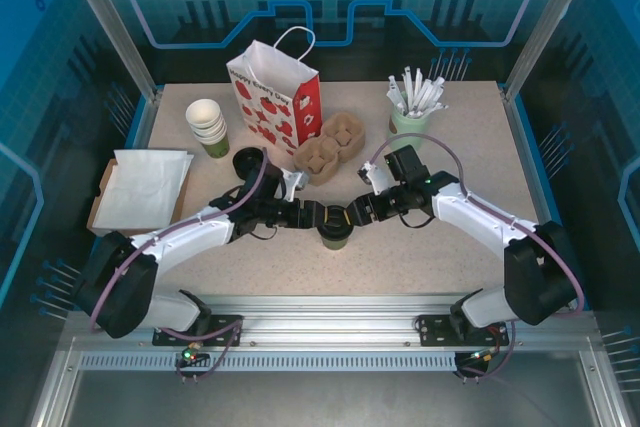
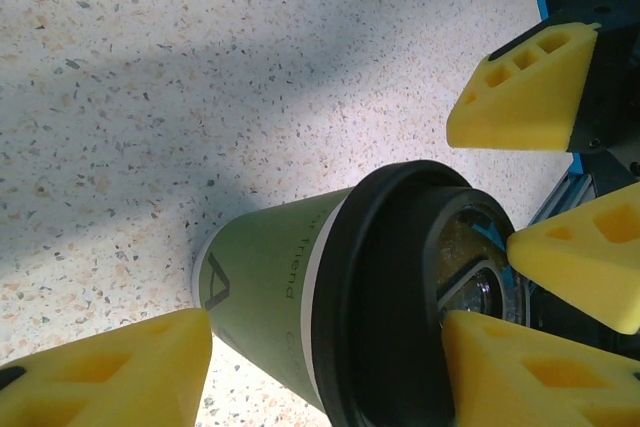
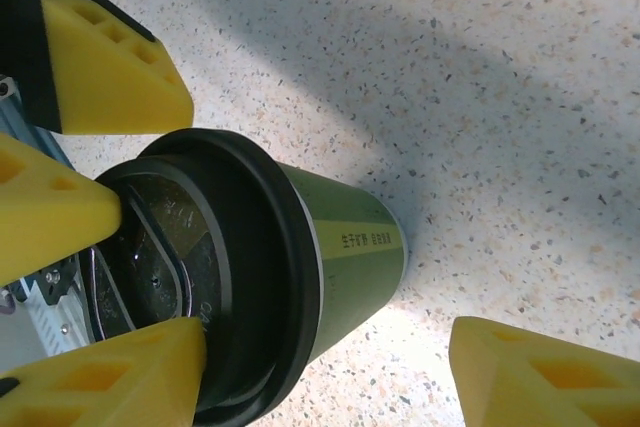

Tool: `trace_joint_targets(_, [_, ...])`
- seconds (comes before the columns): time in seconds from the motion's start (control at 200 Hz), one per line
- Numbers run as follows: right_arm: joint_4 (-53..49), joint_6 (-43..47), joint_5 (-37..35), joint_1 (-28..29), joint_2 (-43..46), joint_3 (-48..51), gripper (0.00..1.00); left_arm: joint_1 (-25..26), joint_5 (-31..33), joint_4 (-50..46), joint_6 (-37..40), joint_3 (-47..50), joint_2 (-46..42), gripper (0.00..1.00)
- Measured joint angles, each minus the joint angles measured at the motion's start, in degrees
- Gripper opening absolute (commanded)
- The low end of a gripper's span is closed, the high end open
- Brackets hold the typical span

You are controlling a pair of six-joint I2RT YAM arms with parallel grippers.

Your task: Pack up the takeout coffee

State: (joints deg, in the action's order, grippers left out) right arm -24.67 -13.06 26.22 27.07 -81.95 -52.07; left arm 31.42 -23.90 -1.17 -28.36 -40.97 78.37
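The takeout coffee (image 1: 333, 230) stands low centre in the top view. My right gripper (image 3: 328, 337) gapes around it, one pad (image 3: 100, 377) at the lid (image 3: 250, 277), holding nothing. My left gripper (image 2: 330, 322) straddles it, and I cannot tell if it grips. The crowded fingers could clash and tip it over.

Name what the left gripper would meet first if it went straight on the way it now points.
Most likely the takeout coffee: the left gripper points at it from close by, jaws open. The right gripper sits just beyond.
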Motion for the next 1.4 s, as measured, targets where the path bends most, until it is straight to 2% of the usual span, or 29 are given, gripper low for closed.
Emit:
trace_joint_targets(0.21, [3.52, -0.63, 2.75, -0.66, 0.2, 2.21, 0.56, 0.0, -0.42, 2.29, -0.17, 1.09, 0.13, 0.58])
trace_joint_targets(0.4, [5.29, -1.09, 3.85, -0.9, 0.7, 3.3, 0.55, 0.0, -1.03, 4.83, -0.68, 2.16, 0.13, 0.58])
trace_joint_targets(0.535, [4.52, -1.11, 3.15, -0.87, 1.16, 2.84, 0.57, 0.0, -1.07, 4.96, -1.9, 2.14, 0.28, 0.65])
trace_joint_targets(0.715, [1.66, -1.33, 1.62, -0.87, 2.03, 0.63, 0.66, 0.09, -0.83, 4.92, -3.26, 1.77, 0.28, 0.79])
trace_joint_targets(0.875, [-0.5, -1.05, 0.9, -0.87, 5.4, -0.72, 0.72, 0.11, -0.37, 4.85, -3.65, 1.16, -1.09, 0.84])
trace_joint_targets(1.176, [-3.65, 0.04, -2.21, -0.9, 8.17, -0.68, 0.74, 0.22, 0.0, 3.96, -5.4, 1.4, -5.49, 0.83])
trace_joint_targets(1.401, [-3.78, 0.0, -1.55, -0.87, 8.07, -0.28, 0.7, 1.38, -0.35, 3.21, -7.56, 1.64, -3.76, 0.76])
